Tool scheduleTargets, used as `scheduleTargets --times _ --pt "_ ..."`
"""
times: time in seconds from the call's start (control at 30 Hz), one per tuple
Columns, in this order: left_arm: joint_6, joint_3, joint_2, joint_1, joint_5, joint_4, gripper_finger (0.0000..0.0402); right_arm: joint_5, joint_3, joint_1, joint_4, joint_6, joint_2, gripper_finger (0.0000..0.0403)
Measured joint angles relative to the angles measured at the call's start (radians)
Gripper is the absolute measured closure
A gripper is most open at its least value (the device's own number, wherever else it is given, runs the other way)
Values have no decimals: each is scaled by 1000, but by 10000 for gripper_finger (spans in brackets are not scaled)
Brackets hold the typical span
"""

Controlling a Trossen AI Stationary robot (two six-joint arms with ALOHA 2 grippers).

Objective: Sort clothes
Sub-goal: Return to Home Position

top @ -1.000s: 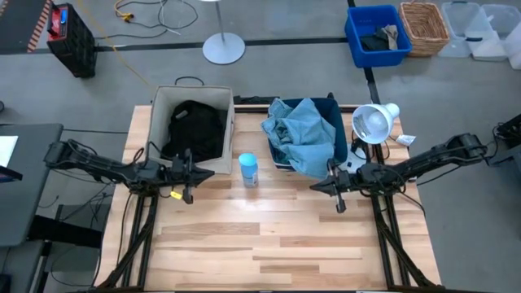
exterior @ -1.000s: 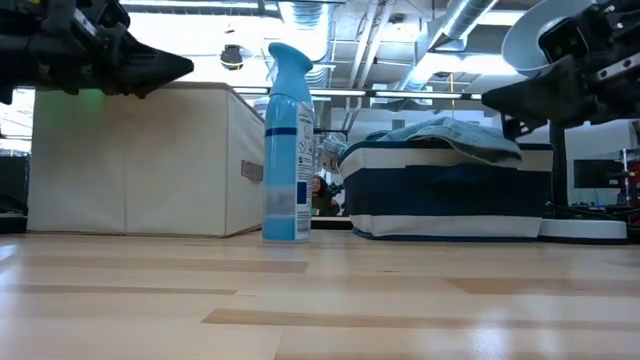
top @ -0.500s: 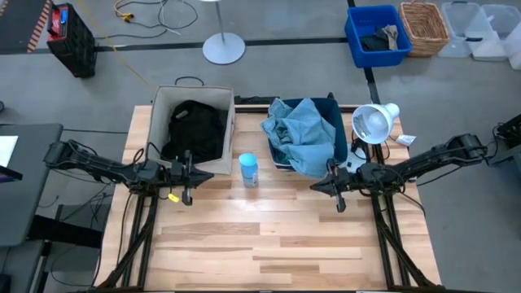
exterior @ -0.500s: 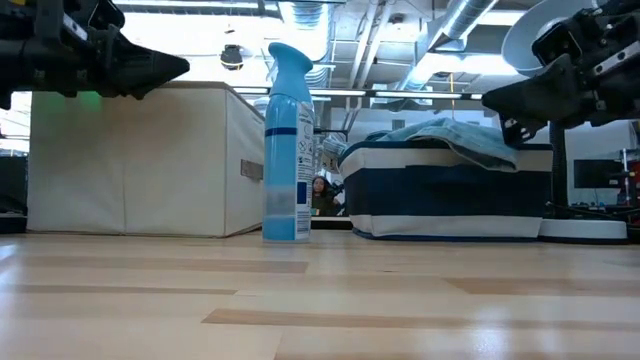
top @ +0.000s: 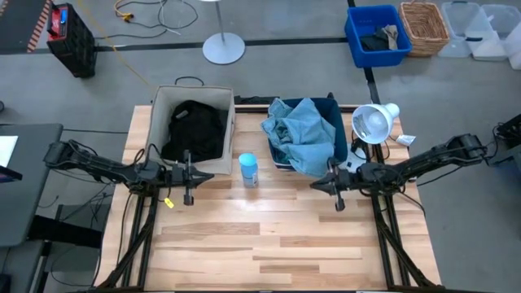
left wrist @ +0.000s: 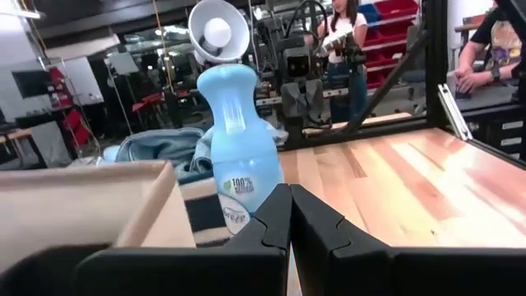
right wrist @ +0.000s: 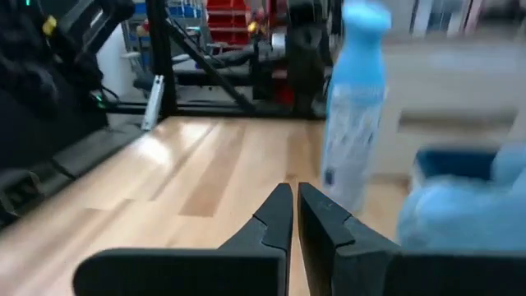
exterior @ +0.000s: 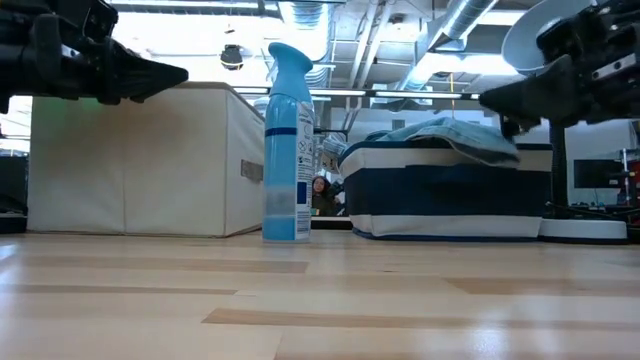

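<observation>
**Worktop** (top: 269,244): one, pale wood. Its near half lies in front of both pincers.

**Beige fabric box** (top: 157,122): one, just behind the left pincer.

**Navy bin** (exterior: 440,190): one, just behind the right pincer.

**Pale grey-blue trousers** (top: 305,134): one, heaped in the navy bin and spilling over its rim towards the right pincer. Any other blue pieces in that heap cannot be told apart from here.

**Black garment** (top: 195,129): one seen, bundled inside the beige box, beyond the left pincer. A second dark piece cannot be made out.

**Desk lamp** (top: 373,122): one, just behind the right arm.

**Spray bottle** (top: 248,169): one, pale blue and upright, between the two pincers and nearer the left.

**Left pincer** (top: 210,175): one, closed on nothing, well above the worktop and pointing at the bottle.

**Right pincer** (top: 313,186): one, fingers drawn together and empty, pointing back towards the bottle.

**Step in hand:** sorting looks finished, as no clothes lie loose on the worktop. The arms appear to be going to rest. The next move likely calls for drawing both back without knocking the bottle or snagging the overhanging trousers.
</observation>
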Motion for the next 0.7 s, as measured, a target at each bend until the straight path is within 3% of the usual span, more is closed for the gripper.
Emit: scheduleTargets --times 0.17,0.3,0.47,0.7 --pt "45 16 -18 0 -4 53 401 3 3 48 77 -244 -36 363" --pt "38 24 -72 0 -17 -14 401 13 3 46 -13 -187 -109 363" --pt "-31 24 -191 0 -118 -42 401 15 3 23 -109 -142 -240 363" --pt "-29 26 -383 0 -121 -174 401 15 3 17 -373 -129 -487 363"
